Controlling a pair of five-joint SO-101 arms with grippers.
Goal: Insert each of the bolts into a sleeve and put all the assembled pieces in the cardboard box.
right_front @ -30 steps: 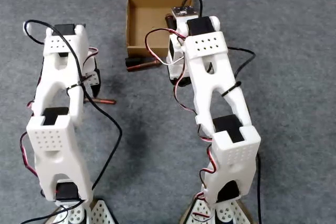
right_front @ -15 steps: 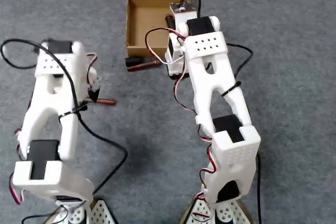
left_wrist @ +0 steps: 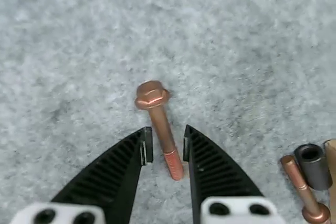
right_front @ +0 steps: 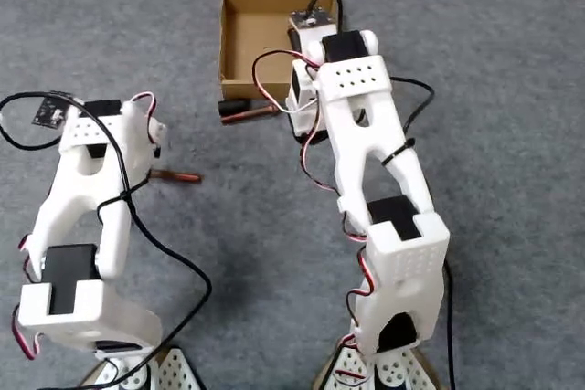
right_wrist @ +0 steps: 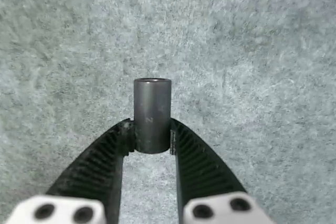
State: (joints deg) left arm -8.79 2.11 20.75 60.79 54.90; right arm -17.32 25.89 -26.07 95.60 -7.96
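Observation:
A copper bolt lies flat on the grey cloth, left of the table's middle. My left gripper is low over it and open, one finger on each side of the threaded shank. My right gripper is shut on a dark grey sleeve, which points away from the wrist well above the cloth. In the high view the right arm covers that gripper, just in front of the cardboard box. A second bolt and a loose sleeve lie side by side at the box's near wall.
The box stands at the back centre with its walls upright. The spare bolt and sleeve lie off to one side of the left gripper. Loose cables trail from both arms over the cloth.
The left arm has swung out to the left and leaned back, while the bolt on the cloth stayed put. The right arm has hardly moved.

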